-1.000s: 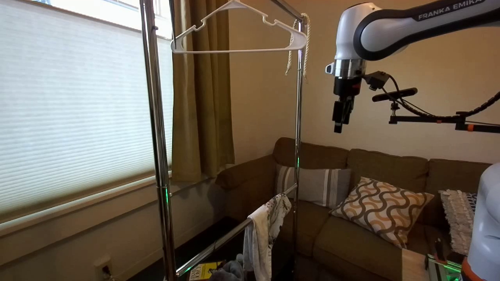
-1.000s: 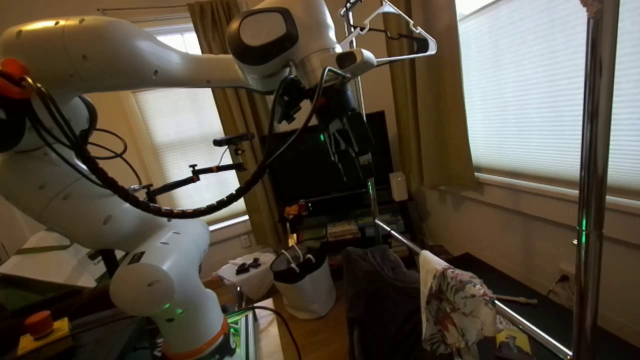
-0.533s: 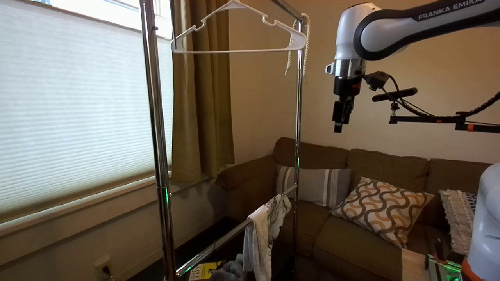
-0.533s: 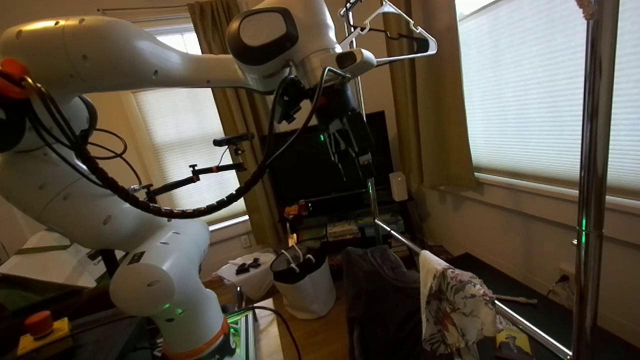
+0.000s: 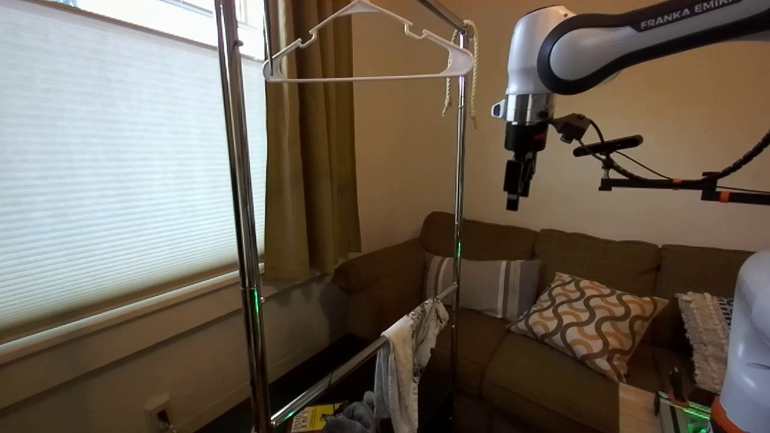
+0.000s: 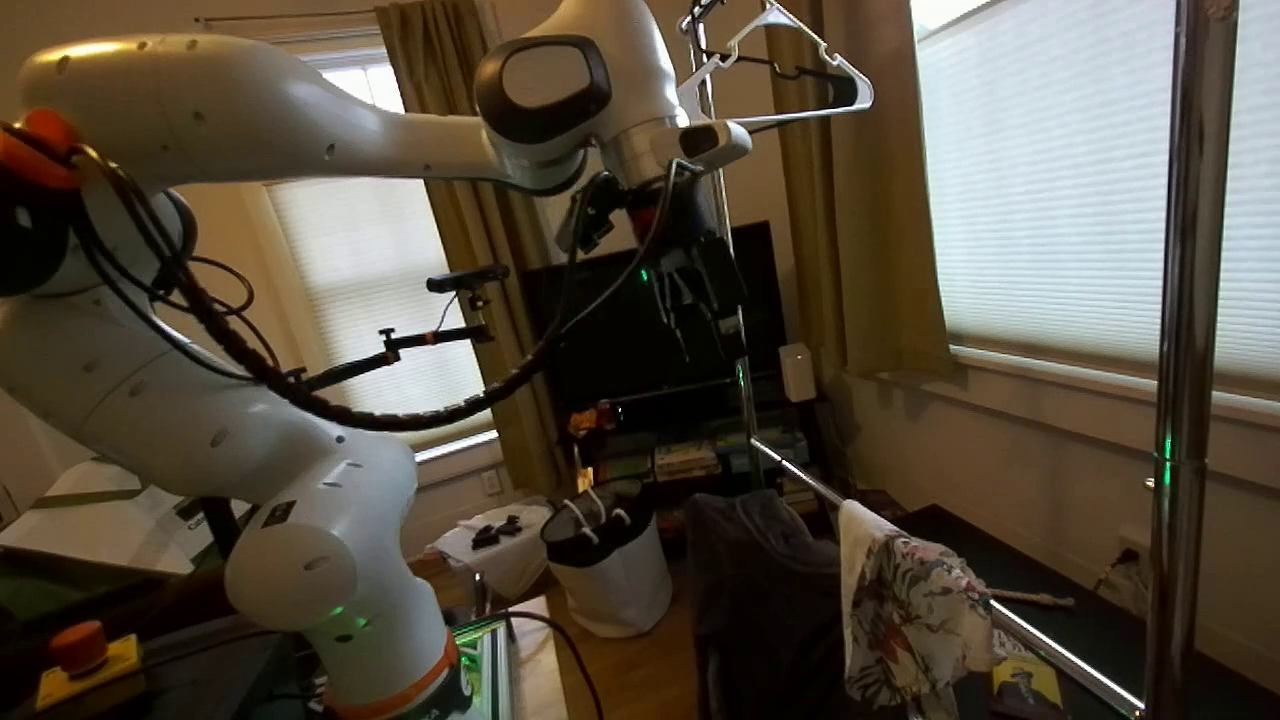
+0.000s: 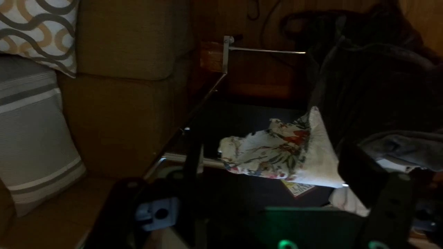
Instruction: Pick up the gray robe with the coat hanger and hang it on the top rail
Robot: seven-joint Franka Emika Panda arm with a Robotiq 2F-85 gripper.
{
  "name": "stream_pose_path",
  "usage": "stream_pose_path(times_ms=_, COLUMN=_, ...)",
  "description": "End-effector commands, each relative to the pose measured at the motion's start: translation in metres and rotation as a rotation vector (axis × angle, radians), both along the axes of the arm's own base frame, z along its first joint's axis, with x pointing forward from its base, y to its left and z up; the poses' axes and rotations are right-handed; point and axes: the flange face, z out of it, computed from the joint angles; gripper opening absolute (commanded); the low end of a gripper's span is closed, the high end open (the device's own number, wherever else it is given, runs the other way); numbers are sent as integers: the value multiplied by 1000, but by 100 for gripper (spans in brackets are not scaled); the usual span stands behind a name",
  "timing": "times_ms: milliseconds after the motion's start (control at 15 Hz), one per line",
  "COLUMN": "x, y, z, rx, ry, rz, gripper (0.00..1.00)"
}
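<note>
The gray robe [image 6: 765,610] drapes at an edge of the dark tabletop [image 6: 990,550], beside a floral cloth [image 6: 910,610]. Higher up hangs the gripper [image 6: 709,345], fingers spread, on an arm [image 5: 656,57] lettered "FRANKA EMIKA"; the yellow book [image 5: 319,415] has a blurred title.

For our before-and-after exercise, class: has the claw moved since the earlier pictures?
Yes. In an exterior view, the claw has shifted slightly downward and sideways, narrowing its gap in the picture to the rack pole.
</note>
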Motion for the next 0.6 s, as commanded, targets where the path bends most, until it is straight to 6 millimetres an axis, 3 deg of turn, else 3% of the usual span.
stream_pose_path(times_ms=0, x=27, y=90, z=-27, rx=80, ry=88, rz=111, gripper=100)
stream_pose_path(times_ms=200, x=43, y=177, z=-56, rx=108, ry=173, rz=150, gripper=100)
stream_pose_path(times_ms=467, x=48, y=282, z=-98, rx=29, ry=307, rz=117, gripper=100)
stream_pose_path(times_ms=533, x=39, y=246, z=-84, rx=42, ry=229, rz=130, gripper=100)
